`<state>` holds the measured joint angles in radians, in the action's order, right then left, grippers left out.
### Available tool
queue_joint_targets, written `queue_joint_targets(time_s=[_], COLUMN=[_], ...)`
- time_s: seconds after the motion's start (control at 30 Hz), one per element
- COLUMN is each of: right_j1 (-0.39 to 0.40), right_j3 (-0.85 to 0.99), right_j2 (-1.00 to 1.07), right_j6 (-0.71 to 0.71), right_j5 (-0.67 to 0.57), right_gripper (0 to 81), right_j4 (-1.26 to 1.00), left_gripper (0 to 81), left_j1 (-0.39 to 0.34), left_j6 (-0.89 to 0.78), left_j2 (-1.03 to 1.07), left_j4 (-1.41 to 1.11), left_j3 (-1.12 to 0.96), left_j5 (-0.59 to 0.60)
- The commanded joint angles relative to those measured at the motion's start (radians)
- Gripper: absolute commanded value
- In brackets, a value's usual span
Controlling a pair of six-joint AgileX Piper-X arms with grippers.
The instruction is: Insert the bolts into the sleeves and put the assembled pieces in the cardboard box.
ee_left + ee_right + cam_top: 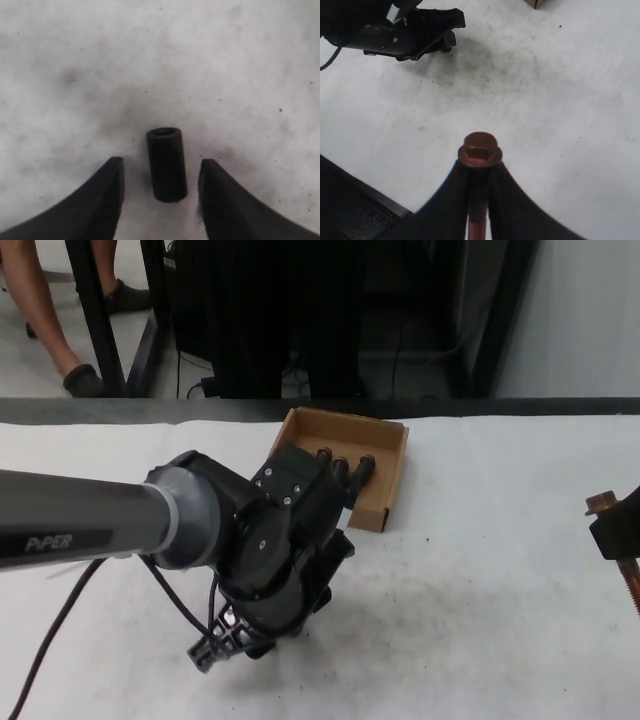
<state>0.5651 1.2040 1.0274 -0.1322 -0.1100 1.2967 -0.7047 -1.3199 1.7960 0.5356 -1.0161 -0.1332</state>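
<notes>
Low and left of centre in the high view, we see the left arm (100, 515) bent steeply down over the white bench (480, 620), its wrist covering part of the cardboard box (390, 475) that sits at the upper middle of the frame near the far edge. Several dark pieces (345, 465) show inside the box, against its near wall, their ends pointing up. From the left wrist view we find the left gripper (161, 161) spread wide, one black finger on each side of a black sleeve (166, 164). The sleeve lies on its side on the bench with its hollow end facing away from the wrist, and we see a clear gap between it and each finger. At the right edge of the high view, about mid-height, the right gripper (618, 530) sits well apart from the box. Its fingers are pinched on the shank of a copper-coloured bolt (480, 150) just under the flanged hex head, which stands clear above the fingertips.
</notes>
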Motion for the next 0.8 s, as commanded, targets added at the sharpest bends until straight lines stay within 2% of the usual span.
queue_joint_targets(time_s=[0.0,0.27,0.43,0.63,0.77], right_j1=[0.0,0.0,0.0,0.0,0.0], right_j3=[0.003,0.003,0.003,0.003,0.003], right_j2=[-0.01,-0.01,-0.01,-0.01,-0.01], right_j6=[0.012,0.031,0.034,0.035,0.035], right_j5=[0.0,0.0,0.0,0.0,0.0], right_gripper=[0.2,0.2,0.2,0.2,0.2], right_j4=[-0.008,-0.007,-0.007,-0.007,-0.007], left_gripper=[44.7,44.5,37.1,35.4,27.4], left_j1=[-0.002,-0.002,-0.002,-0.002,-0.002], left_j6=[-0.028,-0.085,-0.131,-0.166,-0.184], left_j2=[0.007,0.018,0.037,0.041,0.041], left_j4=[0.001,0.001,0.001,0.001,0.001], left_j3=[-0.005,-0.005,-0.005,-0.005,-0.005], left_j5=[0.011,-0.037,-0.011,-0.031,-0.031])
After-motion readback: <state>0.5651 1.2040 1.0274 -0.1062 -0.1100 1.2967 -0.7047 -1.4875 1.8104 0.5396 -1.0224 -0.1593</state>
